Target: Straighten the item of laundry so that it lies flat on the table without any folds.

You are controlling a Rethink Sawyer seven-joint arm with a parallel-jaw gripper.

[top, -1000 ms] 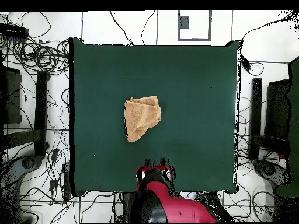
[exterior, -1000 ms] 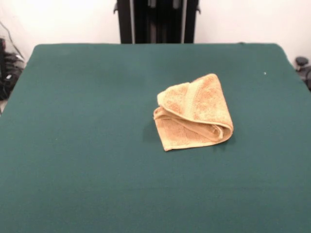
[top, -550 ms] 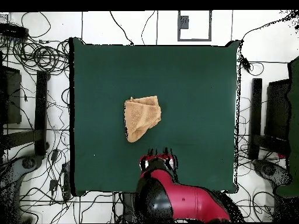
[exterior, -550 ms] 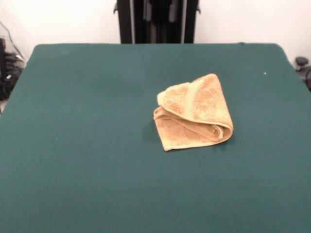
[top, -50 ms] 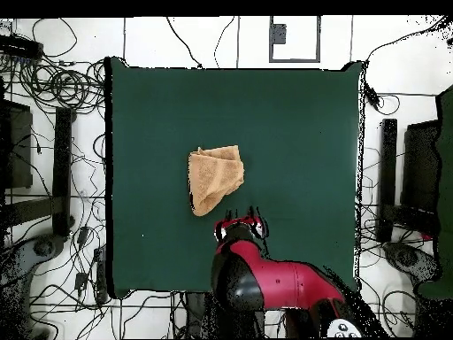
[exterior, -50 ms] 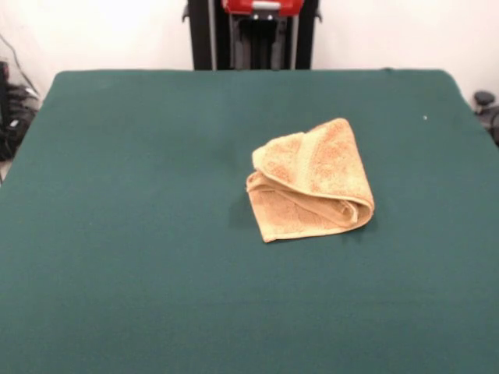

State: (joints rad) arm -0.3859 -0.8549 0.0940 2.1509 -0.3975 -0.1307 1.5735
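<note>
The towel (exterior, -50 ms: pixel 310 181), a fuzzy tan terry cloth, is lying folded over itself into a rough wedge just right of the middle of the green felt table (exterior, -50 ms: pixel 125 218). Nothing is blocking it. Overhead, the gripper (top, -50 ms: pixel 241 218) is hovering at its five o'clock, apart; its opening cannot be told.

Folded tan terry towel (exterior, -50 ms: pixel 310 181) sits on the big dark green felt table (exterior, -50 ms: pixel 125 234), a bit off-centre; the red-and-black arm's gripper (top, -50 ms: pixel 241 219) hangs just beside it.
</note>
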